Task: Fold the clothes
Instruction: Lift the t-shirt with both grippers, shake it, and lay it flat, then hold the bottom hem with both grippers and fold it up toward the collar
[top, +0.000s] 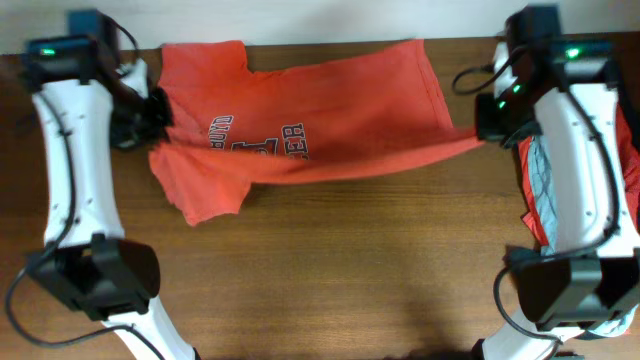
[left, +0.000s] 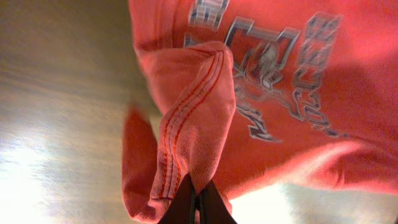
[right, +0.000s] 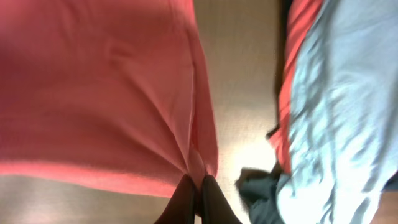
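Note:
The orange-red T-shirt (top: 320, 120) with "SOCCER" chest print is stretched across the far part of the table, print up. My left gripper (top: 158, 108) is shut on its sleeve-side edge; in the left wrist view the fingers (left: 198, 202) pinch a stitched hem fold of the T-shirt (left: 199, 112). My right gripper (top: 484, 130) is shut on the shirt's bottom corner, pulled to a point; the right wrist view shows the fingers (right: 199, 193) clamping the cloth (right: 112, 87). A pile of light grey-blue, red and navy pieces (top: 540, 190) lies at the right.
The wooden table (top: 330, 270) stretches toward the front. The pile of other garments (right: 342, 112) lies right beside my right gripper, partly under the right arm. The arm bases stand at the front left and front right.

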